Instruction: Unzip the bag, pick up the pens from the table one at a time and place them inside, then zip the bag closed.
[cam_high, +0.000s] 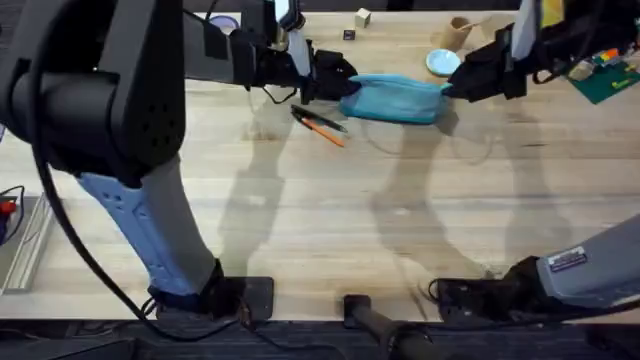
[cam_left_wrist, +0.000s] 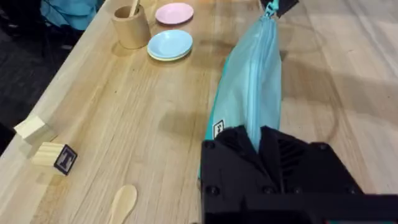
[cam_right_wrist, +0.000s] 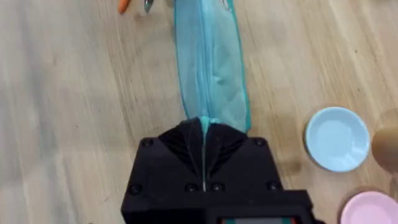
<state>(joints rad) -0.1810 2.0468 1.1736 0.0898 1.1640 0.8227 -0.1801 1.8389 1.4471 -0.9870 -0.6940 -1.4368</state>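
The bag (cam_high: 396, 100) is held up off the desk (cam_high: 320, 210), up at 12 o'clock. The left hand (cam_high: 335, 78) is pinching its 9 o'clock end, and the right hand (cam_high: 452, 85) is pinching its 3 o'clock end. The pens (cam_high: 318, 124) are lying at the bag's 8 o'clock.

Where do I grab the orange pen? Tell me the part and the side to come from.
Grip the orange pen near its end toward the arms' bases, where it splays away from the black pen. Come straight down from above, jaws across the shaft: it lies flat on the table.
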